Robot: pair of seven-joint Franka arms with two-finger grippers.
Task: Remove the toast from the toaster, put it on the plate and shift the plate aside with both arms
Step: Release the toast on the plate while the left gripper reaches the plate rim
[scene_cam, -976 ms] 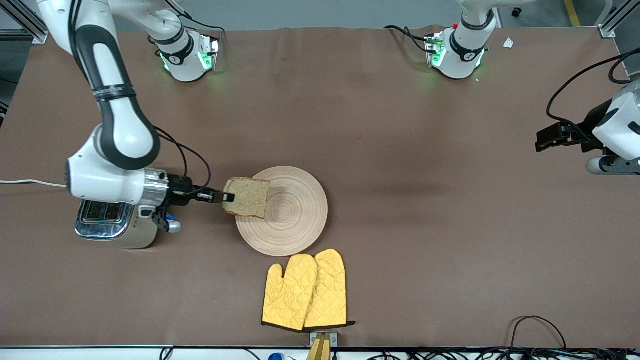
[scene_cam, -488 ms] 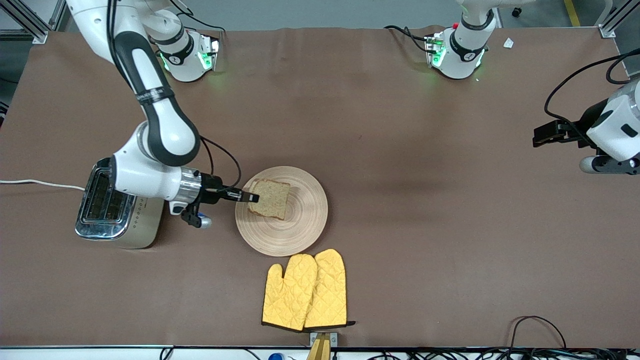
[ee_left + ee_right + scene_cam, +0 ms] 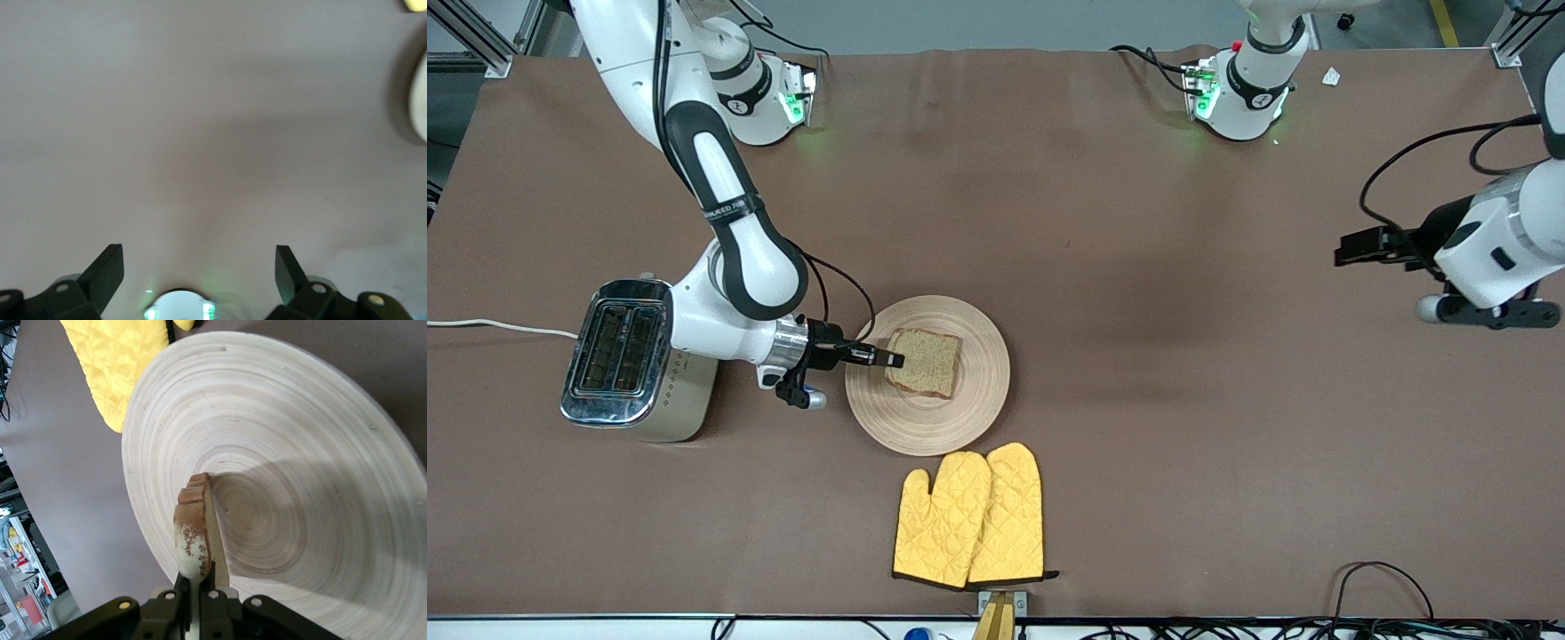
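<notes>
Toast [image 3: 925,362] hung over plate [image 3: 978,404], pinched by right gripper [image 3: 893,360]. Left gripper [image 3: 1343,252] moved, fingers spread, over bare table. Risk: tilted release, slice tumbling off rim.

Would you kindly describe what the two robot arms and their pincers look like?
Both arms are glossy white with black-grey joint bands, their bases lit green. The right arm has a chrome wrist ring, looping black cables and a slim black right pincer. The left arm trails a black cable; its left pincer is black, with two wedge-shaped fingers.
</notes>
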